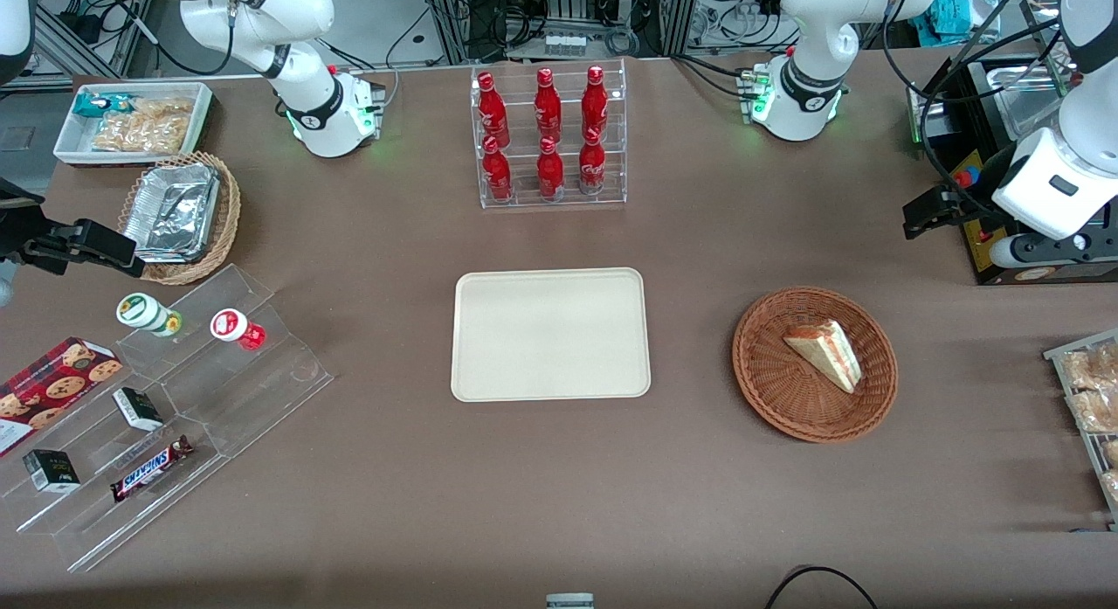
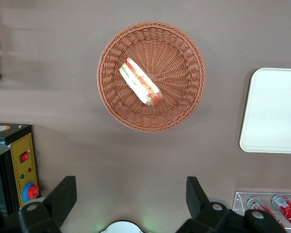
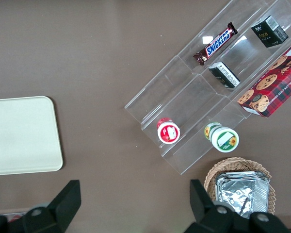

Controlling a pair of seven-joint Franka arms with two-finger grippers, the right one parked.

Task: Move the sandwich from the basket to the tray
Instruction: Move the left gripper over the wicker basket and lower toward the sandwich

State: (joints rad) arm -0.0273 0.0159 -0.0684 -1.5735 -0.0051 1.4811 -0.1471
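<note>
The left arm's tool [image 2: 128,201] hung above the worktop [image 1: 559,504] at the working arm's end, its two dark fingers [image 2: 63,196] spread wide with nothing between them — high above the brown surface and farther from the front camera than the basket. The reddish-brown wicker basket [image 1: 769,377] sat on the worktop, well apart from the tool, with the sandwich [image 1: 824,353] lying in it, a white wedge showing red and green filling along its cut edge. The cream tray [image 1: 550,334] lay flat near the middle of the worktop, beside the basket toward the parked arm's end, not touching it. Farther from the front camera than the tray stood a clear rack of red bottles [image 1: 548,135].
</note>
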